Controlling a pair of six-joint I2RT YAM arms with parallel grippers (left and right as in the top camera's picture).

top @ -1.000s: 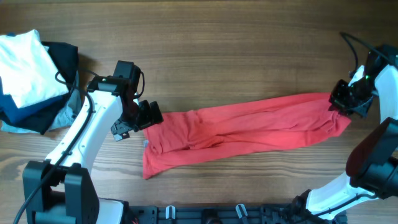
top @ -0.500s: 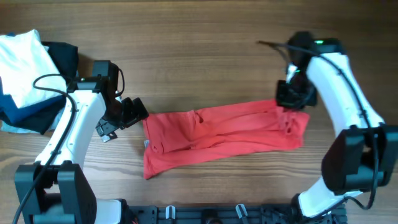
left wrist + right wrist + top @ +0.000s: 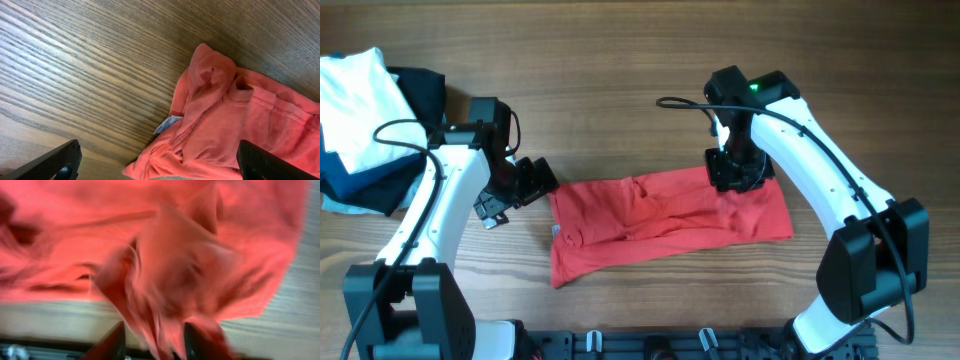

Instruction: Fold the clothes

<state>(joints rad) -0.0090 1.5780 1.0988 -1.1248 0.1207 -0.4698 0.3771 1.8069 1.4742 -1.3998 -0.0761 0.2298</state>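
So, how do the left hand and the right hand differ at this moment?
The left hand stands wide open; the right hand has its fingers closer, with red cloth between them. The left hand is beside the shirt's left end; the right hand is over the shirt's right part. Both are black.

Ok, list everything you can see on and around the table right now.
T-shirt: 1, red, table centre, bunched lengthwise.
Folded garments: 1 pile, white on top of black, blue and grey, far left corner.
Table: 1, brown wood.
Arms: 2, white and black, one each side.
Left end effector: 1, black, open, at the T-shirt's left edge.
Right end effector: 1, black, over the T-shirt's right part, grip unclear.
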